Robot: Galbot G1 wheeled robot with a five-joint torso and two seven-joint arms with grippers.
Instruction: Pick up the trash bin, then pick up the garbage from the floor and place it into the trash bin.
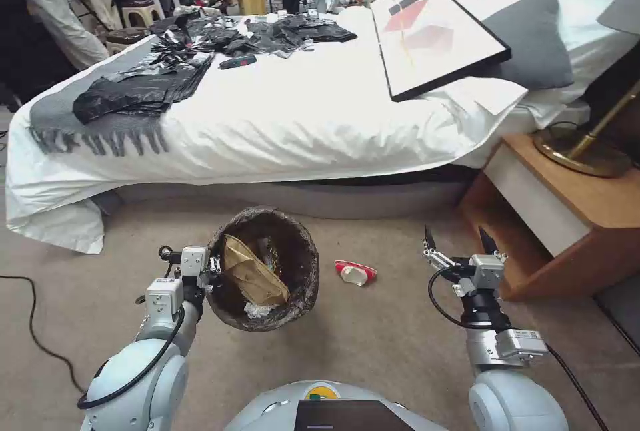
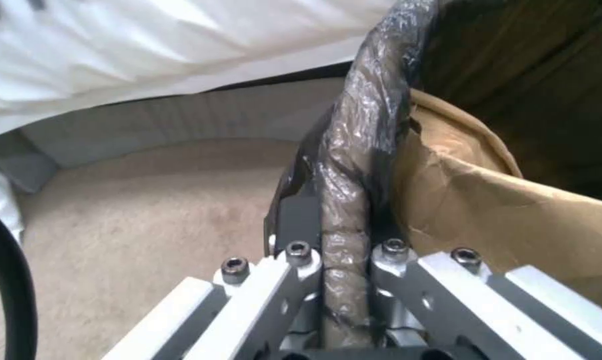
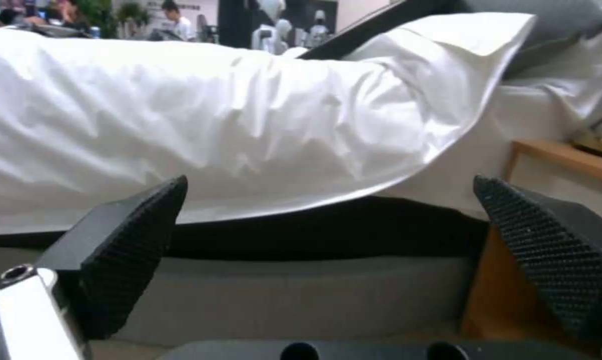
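Beige carpet (image 1: pixel 373 344) spreads before me, up to a white-sheeted bed (image 1: pixel 280 124). My left claw (image 1: pixel 215 269) is pinched on the bag-wrapped rim of the trash bin (image 1: pixel 303 251), holding it tilted above the floor, with a brown paper bag (image 1: pixel 250 274) and a white tissue (image 1: pixel 257 311) inside. Just right of the bin, a red-white paper cup (image 1: pixel 355 272) lies on the carpet. My right claw (image 1: pixel 460 243) hovers spread wide and empty near the wooden nightstand (image 1: pixel 567 217).

Bedroom: bed (image 1: pixel 280 117), nightstand (image 1: pixel 567 211), lamp (image 1: pixel 587 151)
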